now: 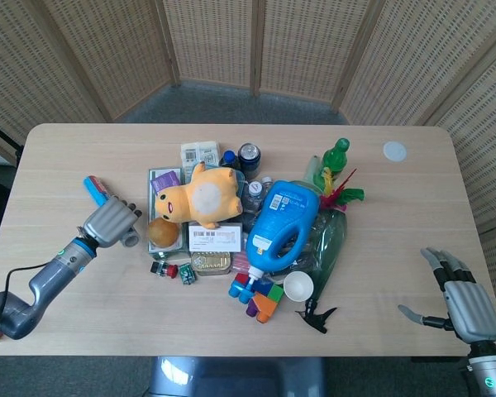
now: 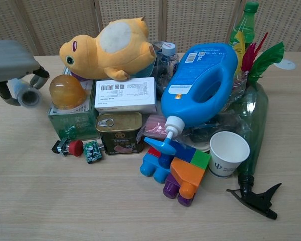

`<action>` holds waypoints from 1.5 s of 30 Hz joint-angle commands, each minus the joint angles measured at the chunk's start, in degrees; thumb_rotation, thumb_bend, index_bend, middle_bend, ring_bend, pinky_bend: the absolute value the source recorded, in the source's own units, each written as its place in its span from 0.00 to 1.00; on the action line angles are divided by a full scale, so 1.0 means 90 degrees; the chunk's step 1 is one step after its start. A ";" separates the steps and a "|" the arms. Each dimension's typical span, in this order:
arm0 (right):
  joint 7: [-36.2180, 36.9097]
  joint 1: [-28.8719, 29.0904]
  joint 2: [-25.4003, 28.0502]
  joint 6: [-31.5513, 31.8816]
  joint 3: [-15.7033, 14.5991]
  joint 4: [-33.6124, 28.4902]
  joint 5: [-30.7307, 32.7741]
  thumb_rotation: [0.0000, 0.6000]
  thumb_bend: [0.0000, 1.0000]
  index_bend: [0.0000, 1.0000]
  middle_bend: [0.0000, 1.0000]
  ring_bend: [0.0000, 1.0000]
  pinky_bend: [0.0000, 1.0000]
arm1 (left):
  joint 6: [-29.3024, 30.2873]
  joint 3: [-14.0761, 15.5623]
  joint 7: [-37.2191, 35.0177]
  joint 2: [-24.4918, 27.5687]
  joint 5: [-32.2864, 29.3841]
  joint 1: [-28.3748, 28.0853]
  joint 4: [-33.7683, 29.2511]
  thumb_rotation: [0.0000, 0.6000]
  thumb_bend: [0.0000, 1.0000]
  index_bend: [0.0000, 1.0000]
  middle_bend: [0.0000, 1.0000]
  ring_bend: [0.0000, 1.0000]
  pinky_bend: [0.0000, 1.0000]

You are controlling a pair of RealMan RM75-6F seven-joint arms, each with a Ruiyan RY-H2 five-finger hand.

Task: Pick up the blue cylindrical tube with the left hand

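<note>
The blue cylindrical tube [image 1: 96, 190] is held by my left hand [image 1: 107, 223], left of the pile of objects and lifted off the table. In the head view its blue upper end sticks out above the hand and its clear capped end [image 1: 131, 240] shows below the fingers. In the chest view the left hand [image 2: 11, 63] sits at the upper left edge, with the tube's clear end [image 2: 27, 94] poking out under the curled fingers. My right hand [image 1: 465, 303] hovers at the table's near right corner, fingers apart, holding nothing.
A dense pile fills the table's middle: yellow plush [image 1: 200, 195], amber ball [image 1: 161, 232], green box [image 2: 70, 120], tin can [image 2: 119, 133], blue detergent jug [image 1: 284, 223], toy blocks [image 2: 175, 168], paper cup [image 2: 228, 153], green bottle [image 1: 336, 155]. A small red button part [image 2: 68, 146] lies near the front left.
</note>
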 commanded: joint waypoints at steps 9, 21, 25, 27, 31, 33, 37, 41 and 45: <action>-0.0094 0.0005 -0.0034 -0.0017 -0.0029 -0.0014 -0.0041 0.48 0.00 0.00 0.00 0.00 0.00 | 0.0448 -0.0485 -0.0067 0.1171 -0.0226 -0.0116 -0.0963 1.00 0.15 0.87 0.75 0.61 0.65; -0.0083 0.0006 -0.0035 -0.0008 -0.0034 -0.0022 -0.0060 0.48 0.00 0.00 0.00 0.00 0.00 | 0.0569 -0.0997 -0.0008 0.2121 -0.0507 -0.0346 -0.1654 1.00 0.15 0.87 0.75 0.61 0.65; -0.0056 0.0003 -0.0024 -0.0007 -0.0031 -0.0018 -0.0051 0.48 0.00 0.00 0.00 0.00 0.00 | 0.0556 -0.1178 0.0072 0.2364 -0.0668 -0.0441 -0.1870 1.00 0.15 0.87 0.74 0.61 0.65; -0.0038 0.0002 -0.0019 0.0000 -0.0029 -0.0016 -0.0055 0.49 0.00 0.00 0.00 0.00 0.00 | 0.0540 -0.1282 0.0139 0.2514 -0.0742 -0.0508 -0.2000 1.00 0.15 0.87 0.74 0.61 0.65; -0.0025 0.0004 -0.0014 -0.0008 -0.0029 -0.0015 -0.0049 0.48 0.00 0.00 0.00 0.00 0.00 | 0.0483 -0.1496 0.0272 0.2820 -0.0873 -0.0670 -0.2247 1.00 0.15 0.87 0.74 0.61 0.65; -0.0020 0.0003 -0.0010 -0.0007 -0.0030 -0.0018 -0.0051 0.48 0.00 0.00 0.00 0.00 0.00 | 0.0457 -0.1618 0.0334 0.2988 -0.0961 -0.0752 -0.2385 1.00 0.15 0.87 0.74 0.61 0.65; -0.0014 -0.0004 0.0005 0.0013 -0.0030 -0.0039 -0.0063 0.48 0.00 0.00 0.00 0.00 0.00 | 0.0402 -0.1807 0.0435 0.3310 -0.1105 -0.0878 -0.2622 1.00 0.15 0.87 0.74 0.61 0.65; -0.0006 -0.0007 0.0006 0.0015 -0.0035 -0.0030 -0.0071 0.49 0.00 0.00 0.00 0.00 0.00 | 0.0363 -0.1951 0.0492 0.3587 -0.1256 -0.0957 -0.2786 1.00 0.15 0.87 0.74 0.61 0.65; -0.0022 -0.0006 0.0004 0.0015 -0.0038 -0.0042 -0.0080 0.48 0.00 0.00 0.00 0.00 0.00 | 0.0323 -0.2001 0.0527 0.3766 -0.1356 -0.0991 -0.2884 1.00 0.15 0.87 0.74 0.61 0.65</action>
